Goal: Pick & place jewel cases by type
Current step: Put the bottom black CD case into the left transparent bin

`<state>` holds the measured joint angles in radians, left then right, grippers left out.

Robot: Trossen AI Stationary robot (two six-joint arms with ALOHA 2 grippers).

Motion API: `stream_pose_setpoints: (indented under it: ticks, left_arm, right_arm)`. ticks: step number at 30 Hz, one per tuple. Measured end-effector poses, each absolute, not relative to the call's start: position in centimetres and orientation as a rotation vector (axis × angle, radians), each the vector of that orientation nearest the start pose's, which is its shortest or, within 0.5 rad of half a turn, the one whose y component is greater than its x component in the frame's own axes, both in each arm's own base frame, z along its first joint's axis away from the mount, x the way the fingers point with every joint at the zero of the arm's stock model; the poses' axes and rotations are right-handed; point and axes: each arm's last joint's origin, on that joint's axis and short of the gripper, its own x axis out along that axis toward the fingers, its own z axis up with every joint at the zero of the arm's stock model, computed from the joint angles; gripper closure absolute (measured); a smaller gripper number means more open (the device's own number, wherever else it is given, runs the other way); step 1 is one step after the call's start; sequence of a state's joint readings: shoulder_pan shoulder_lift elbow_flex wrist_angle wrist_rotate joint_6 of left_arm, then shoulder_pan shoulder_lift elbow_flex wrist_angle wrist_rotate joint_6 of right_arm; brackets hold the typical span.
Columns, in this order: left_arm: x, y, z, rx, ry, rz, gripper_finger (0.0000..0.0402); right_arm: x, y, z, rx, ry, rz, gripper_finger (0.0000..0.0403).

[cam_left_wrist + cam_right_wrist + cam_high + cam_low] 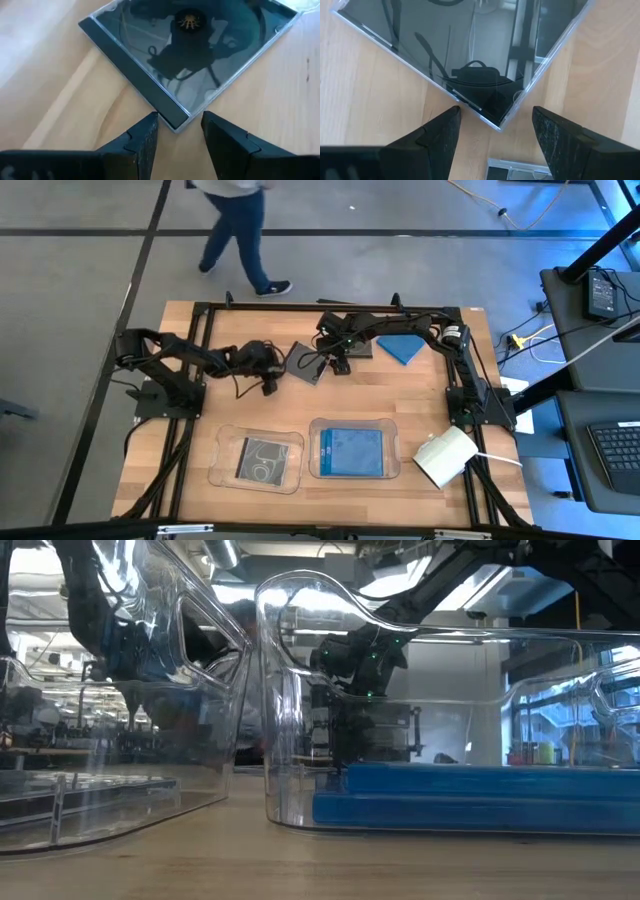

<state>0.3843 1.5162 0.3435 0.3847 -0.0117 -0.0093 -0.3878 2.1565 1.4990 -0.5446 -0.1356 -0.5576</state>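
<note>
Both grippers line up on 1 dark case point(305, 363) lying on the desk point(400, 400). Left gripper point(179, 131) and right gripper point(496, 131) have fingers spread, pinching nothing. Next, 1 must close on a corner.

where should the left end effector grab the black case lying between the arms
By the corner nearest it. The black case lies flat on the table, turned so one corner points into the gap of the open left end effector. Come in low from that corner, one finger along each edge; its thin edges offer little else.
</note>
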Motion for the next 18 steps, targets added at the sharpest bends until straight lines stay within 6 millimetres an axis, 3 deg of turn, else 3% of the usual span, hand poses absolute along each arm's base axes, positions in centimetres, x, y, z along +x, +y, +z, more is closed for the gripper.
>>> stream_pose_setpoints:
  ticks: [6,18]
  left_arm:
    - [20.44,9.25,9.48,-0.185,0.764,0.272,0.0251]
    - [20.81,9.27,9.60,-0.027,0.727,0.207,0.0316]
  right_arm:
    - [40.08,-15.93,13.13,-0.177,1.176,0.106,0.0152]
    - [40.09,-15.92,13.11,-0.178,1.175,0.106,0.0152]
